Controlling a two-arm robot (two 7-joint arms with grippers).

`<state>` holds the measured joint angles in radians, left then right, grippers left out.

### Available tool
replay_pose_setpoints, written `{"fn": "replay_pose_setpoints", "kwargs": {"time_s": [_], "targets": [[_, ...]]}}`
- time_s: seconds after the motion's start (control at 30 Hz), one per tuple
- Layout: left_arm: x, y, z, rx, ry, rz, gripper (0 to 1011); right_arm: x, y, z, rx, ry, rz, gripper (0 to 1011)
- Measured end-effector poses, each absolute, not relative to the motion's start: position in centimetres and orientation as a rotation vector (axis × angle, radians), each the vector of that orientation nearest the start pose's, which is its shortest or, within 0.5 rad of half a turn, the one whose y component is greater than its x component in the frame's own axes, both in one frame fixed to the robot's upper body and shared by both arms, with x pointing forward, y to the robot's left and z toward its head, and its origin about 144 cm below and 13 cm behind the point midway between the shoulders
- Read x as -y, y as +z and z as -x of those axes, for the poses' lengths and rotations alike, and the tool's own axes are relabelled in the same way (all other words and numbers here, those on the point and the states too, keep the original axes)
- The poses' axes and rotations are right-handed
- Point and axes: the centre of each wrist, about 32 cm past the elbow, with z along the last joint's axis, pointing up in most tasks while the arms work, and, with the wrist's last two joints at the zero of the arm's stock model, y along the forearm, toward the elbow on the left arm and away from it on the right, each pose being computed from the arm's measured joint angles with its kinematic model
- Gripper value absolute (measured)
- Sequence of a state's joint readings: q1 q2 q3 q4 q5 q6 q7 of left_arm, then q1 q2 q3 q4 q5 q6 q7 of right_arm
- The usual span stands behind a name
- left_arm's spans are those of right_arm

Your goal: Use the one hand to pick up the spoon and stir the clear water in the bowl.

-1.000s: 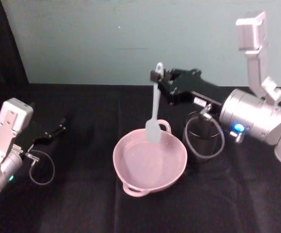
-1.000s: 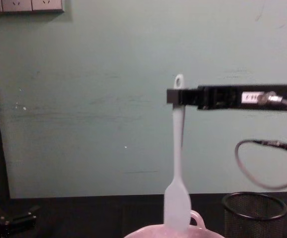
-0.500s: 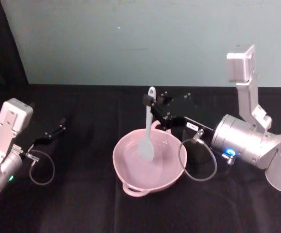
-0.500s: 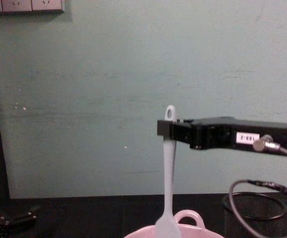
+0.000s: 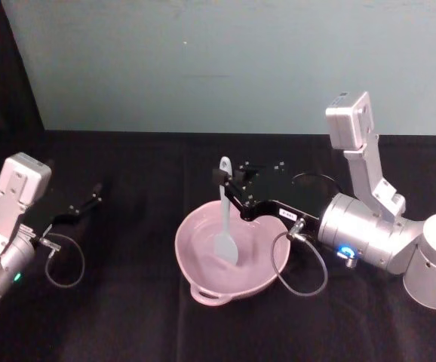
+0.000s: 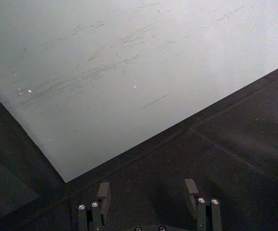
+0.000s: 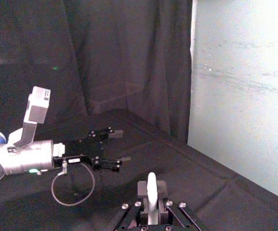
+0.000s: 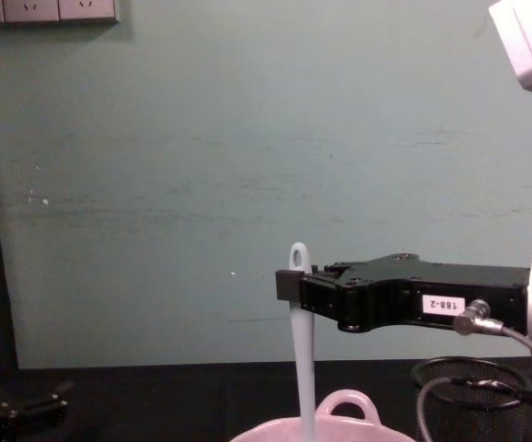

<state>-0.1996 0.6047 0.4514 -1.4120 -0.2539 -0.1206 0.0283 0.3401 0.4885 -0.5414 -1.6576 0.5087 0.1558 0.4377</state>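
Glossy plastic bowl [image 5: 233,285], matt blk cloth [image 5: 127,317]

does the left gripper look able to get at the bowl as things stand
Probably yes: only bare cloth lies between the open left gripper and the bowl. The right gripper holds the spoon in it from the other side.

Flat and black at the right gripper [image 8: 289,284], with a white label [image 8: 438,303] reading 188-2 behind the fingers [image 8: 295,287] and a grey cable [image 5: 302,293] looping off a metal plug. Silver-white, cylindrical right arm [image 5: 369,237], lit blue. Black left gripper [image 6: 147,188], silver-screwed behind the fingers.
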Motion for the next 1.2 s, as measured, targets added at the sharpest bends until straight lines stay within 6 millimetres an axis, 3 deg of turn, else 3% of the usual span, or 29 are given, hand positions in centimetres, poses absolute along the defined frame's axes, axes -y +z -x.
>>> {"fn": "replay_pose_setpoints", "kwargs": {"time_s": [0.43, 0.77, 1.2], "targets": [[-31.0, 114.0, -48.9, 0.285, 1.248, -0.304, 1005, 19.8, 123.2, -50.3, 0.031, -0.610, 0.058, 118], [-31.0, 114.0, -48.9, 0.285, 1.248, -0.304, 1005, 18.4, 122.1, -52.6, -0.032, -0.628, 0.028, 118], [-31.0, 114.0, -48.9, 0.285, 1.248, -0.304, 1005, 21.1, 121.4, -53.4, -0.019, -0.793, 0.000, 118]]}}
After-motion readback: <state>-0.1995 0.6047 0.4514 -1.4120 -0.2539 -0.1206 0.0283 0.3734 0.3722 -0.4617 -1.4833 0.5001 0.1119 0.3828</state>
